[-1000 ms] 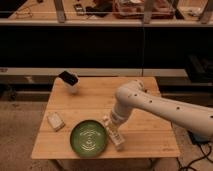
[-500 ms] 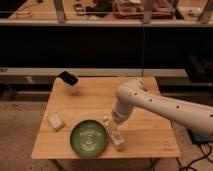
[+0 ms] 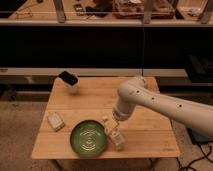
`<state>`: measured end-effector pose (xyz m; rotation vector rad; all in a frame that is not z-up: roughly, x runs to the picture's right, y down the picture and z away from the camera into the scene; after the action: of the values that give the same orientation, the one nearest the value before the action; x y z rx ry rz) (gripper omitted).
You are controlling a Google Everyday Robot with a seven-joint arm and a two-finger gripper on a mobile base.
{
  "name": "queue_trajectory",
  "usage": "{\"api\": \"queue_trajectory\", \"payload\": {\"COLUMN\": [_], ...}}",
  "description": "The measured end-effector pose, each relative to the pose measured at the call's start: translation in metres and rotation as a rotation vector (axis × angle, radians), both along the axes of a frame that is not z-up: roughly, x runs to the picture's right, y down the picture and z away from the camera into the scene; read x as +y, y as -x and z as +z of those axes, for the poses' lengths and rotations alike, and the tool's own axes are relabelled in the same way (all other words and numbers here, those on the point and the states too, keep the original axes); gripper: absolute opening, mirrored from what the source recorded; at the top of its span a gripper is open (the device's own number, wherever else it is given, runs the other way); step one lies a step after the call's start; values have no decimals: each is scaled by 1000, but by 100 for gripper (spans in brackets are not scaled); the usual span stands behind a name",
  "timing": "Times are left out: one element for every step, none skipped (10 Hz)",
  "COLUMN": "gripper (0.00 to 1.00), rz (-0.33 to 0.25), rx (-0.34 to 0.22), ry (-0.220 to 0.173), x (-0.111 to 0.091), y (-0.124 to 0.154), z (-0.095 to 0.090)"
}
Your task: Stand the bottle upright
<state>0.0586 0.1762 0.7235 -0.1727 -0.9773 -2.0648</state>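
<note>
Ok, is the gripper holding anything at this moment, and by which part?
Cannot be told. The gripper is low over the table, close against the bottle at the green plate's right edge; whether it grips the bottle does not show.

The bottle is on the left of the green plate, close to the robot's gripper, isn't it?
Not quite. The camera view shows the bottle on the right of the green plate, just off its rim. The gripper is indeed close to it, directly over it.
</note>
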Motion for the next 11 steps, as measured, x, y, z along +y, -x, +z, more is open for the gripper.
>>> {"api": "queue_trajectory", "payload": {"gripper": [80, 80, 80, 80, 80, 80, 80, 80, 80, 80, 80], "rz": [-9, -25, -32, -37, -36, -33, -35, -38, -42, -52, -66], "rx": [1, 9, 16, 24, 34, 42, 46, 47, 49, 52, 56], "ry": [2, 4, 7, 7, 7, 8, 11, 11, 6, -3, -10], "x": [1, 3, 4, 5, 8, 12, 16, 21, 27, 30, 32], "y": [0, 2, 3, 5, 6, 8, 11, 14, 15, 14, 12], "z": [-2, -3, -3, -1, 2, 6, 10, 13, 18, 21, 24]}}
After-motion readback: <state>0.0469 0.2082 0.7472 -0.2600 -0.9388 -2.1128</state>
